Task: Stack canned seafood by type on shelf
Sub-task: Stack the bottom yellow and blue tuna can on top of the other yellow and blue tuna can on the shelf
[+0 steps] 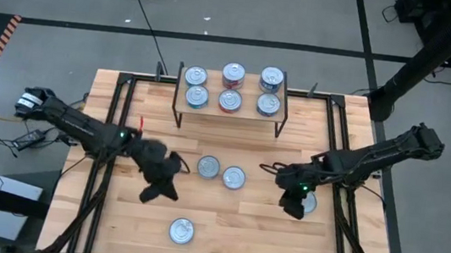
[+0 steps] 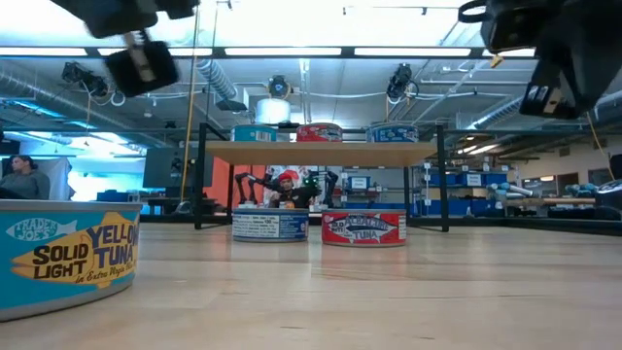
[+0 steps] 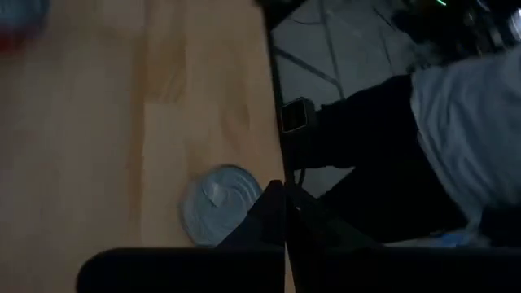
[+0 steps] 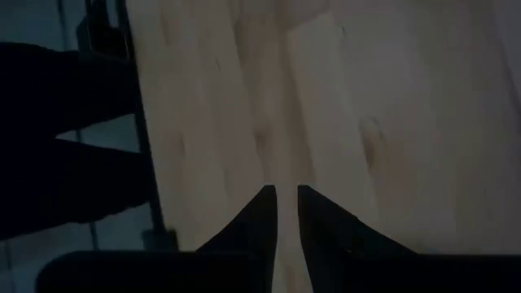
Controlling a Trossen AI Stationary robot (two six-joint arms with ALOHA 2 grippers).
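The shelf (image 1: 228, 114) stands at the table's far middle with six cans (image 1: 229, 100) on its plank, in two rows. Two more cans (image 1: 208, 167) (image 1: 234, 178) rest on the table in front of it, and both show under the shelf (image 2: 321, 153) in the low view. A blue-labelled can (image 1: 182, 231) (image 3: 218, 203) sits alone near the near edge. Another can (image 1: 310, 204) lies beside my right gripper. My left gripper (image 1: 158, 190) (image 3: 285, 203) hangs shut and empty above the table's left-middle. My right gripper (image 1: 291, 206) (image 4: 285, 195) hovers over bare wood, its fingers slightly apart with nothing between them.
A black metal frame (image 1: 110, 130) runs along the table's sides. A person in a light shirt and dark trousers (image 3: 456, 138) shows beyond the table edge in the left wrist view. Bare wood lies between the middle cans and the near edge.
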